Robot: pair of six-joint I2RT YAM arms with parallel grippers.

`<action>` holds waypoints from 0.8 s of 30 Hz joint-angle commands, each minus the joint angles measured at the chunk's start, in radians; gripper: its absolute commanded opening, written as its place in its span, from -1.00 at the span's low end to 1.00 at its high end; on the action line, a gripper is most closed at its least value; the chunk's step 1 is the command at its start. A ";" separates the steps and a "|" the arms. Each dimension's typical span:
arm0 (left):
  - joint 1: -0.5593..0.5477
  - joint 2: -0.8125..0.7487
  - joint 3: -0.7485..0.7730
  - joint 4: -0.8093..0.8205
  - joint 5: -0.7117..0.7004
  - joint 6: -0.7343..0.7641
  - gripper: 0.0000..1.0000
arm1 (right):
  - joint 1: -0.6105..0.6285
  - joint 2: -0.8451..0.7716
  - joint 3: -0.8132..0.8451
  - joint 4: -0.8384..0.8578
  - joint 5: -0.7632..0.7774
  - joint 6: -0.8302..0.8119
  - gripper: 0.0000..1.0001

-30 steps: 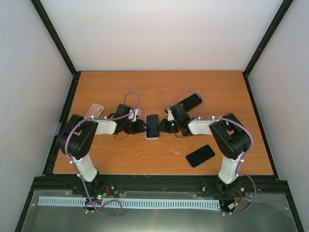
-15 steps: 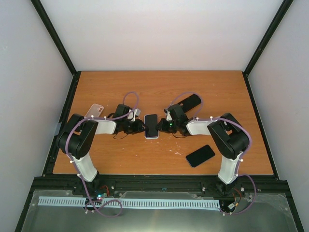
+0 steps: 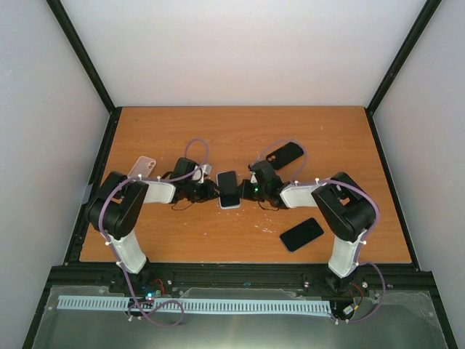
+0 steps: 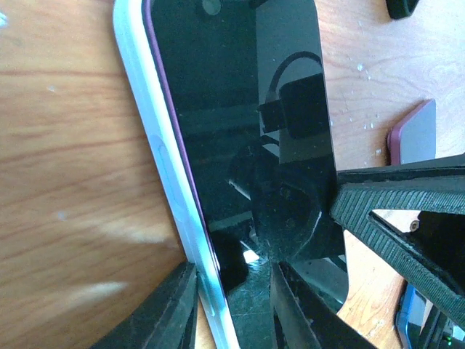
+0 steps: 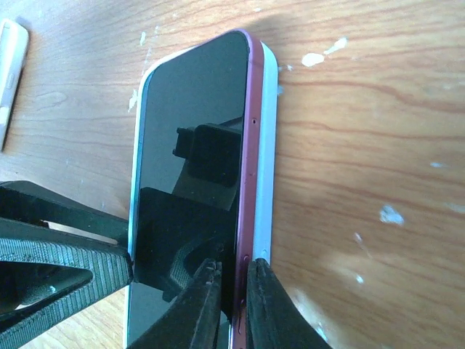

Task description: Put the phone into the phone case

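The phone [image 3: 228, 187], dark-screened with a purple edge, lies at mid-table in a pale blue phone case [image 3: 231, 206]. My left gripper [image 3: 211, 192] is at its left side and my right gripper [image 3: 245, 191] at its right. In the left wrist view my left gripper [image 4: 234, 269] straddles the case wall [image 4: 156, 145], with one finger outside it and one on the screen [image 4: 218, 109]. In the right wrist view my right gripper [image 5: 234, 265] pinches the phone's purple edge [image 5: 251, 145] and the case rim [image 5: 267, 145]. That edge stands a little above the rim.
A black phone [image 3: 301, 234] lies at the front right. Another dark phone or case [image 3: 285, 154] lies behind my right arm. A pale pink case [image 3: 142, 167] lies at the left. White specks dot the wooden table [image 3: 218, 138].
My right wrist has crept slightly left toward the phone. The phone has turned a touch, its far end now leaning left. Both grippers have stayed on its sides.
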State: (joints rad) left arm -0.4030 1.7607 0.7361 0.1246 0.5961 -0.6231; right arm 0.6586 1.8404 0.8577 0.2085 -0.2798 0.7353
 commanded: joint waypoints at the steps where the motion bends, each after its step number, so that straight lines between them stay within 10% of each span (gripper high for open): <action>1: -0.093 0.003 0.001 0.034 0.112 -0.014 -0.43 | 0.040 -0.041 -0.074 -0.034 0.005 0.004 -0.79; 14: -0.157 -0.132 -0.120 0.084 0.140 -0.115 -0.43 | 0.158 -0.220 -0.280 -0.048 0.081 0.065 -0.72; 24: -0.092 -0.210 -0.127 0.000 0.047 -0.104 -0.29 | 0.157 -0.337 -0.295 -0.110 0.175 0.050 -0.26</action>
State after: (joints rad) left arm -0.5209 1.5665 0.5919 0.1204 0.6479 -0.7269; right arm 0.8082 1.5406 0.5545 0.1539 -0.1448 0.7940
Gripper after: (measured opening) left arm 0.353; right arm 0.342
